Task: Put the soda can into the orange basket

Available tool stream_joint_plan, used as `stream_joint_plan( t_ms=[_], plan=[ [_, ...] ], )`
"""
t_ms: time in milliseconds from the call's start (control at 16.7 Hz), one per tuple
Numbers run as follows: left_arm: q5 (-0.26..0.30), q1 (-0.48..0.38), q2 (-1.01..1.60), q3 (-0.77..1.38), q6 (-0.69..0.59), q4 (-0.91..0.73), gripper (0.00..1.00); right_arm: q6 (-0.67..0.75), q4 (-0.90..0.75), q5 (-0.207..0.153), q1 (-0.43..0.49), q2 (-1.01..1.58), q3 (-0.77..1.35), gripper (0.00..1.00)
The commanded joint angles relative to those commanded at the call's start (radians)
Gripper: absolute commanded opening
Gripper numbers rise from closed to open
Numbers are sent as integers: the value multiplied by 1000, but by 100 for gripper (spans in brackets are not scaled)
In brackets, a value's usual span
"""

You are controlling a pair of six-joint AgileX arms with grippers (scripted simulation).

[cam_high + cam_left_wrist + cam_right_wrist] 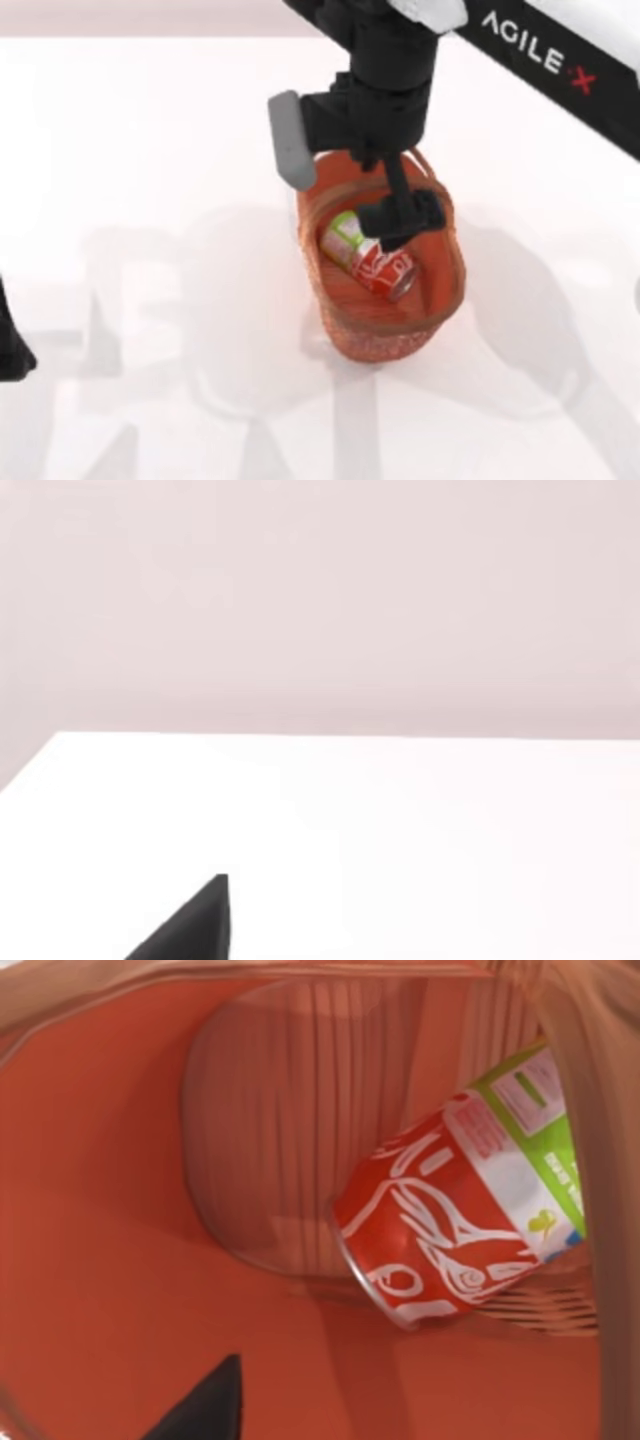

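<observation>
The soda can (368, 258) lies on its side on the slatted floor of the orange basket (318, 290), red end toward the front, green end toward the back. My right gripper (345, 195) hangs open over the basket's back half, just above the can and not touching it. In the right wrist view the soda can (460, 1220) rests free against the orange basket wall (100, 1210), with one dark fingertip (215, 1400) showing clear of it. My left arm (12, 350) is parked at the table's left edge; one of its fingertips (200, 925) shows over bare table, holding nothing.
The basket's arched handle (425, 170) passes under the right wrist. The white table (150, 150) spreads around the basket on all sides, with only soft shadows on it.
</observation>
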Motion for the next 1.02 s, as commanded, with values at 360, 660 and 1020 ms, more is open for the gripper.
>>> stream_joint_plan(
  t_ms=[360, 660, 1020],
  plan=[
    [0, 0, 0, 0, 0, 0, 100, 0, 0, 0, 0, 0, 0, 40],
    [0, 0, 0, 0, 0, 0, 100, 0, 0, 0, 0, 0, 0, 2],
    [0, 0, 0, 0, 0, 0, 100, 0, 0, 0, 0, 0, 0, 0]
  ],
)
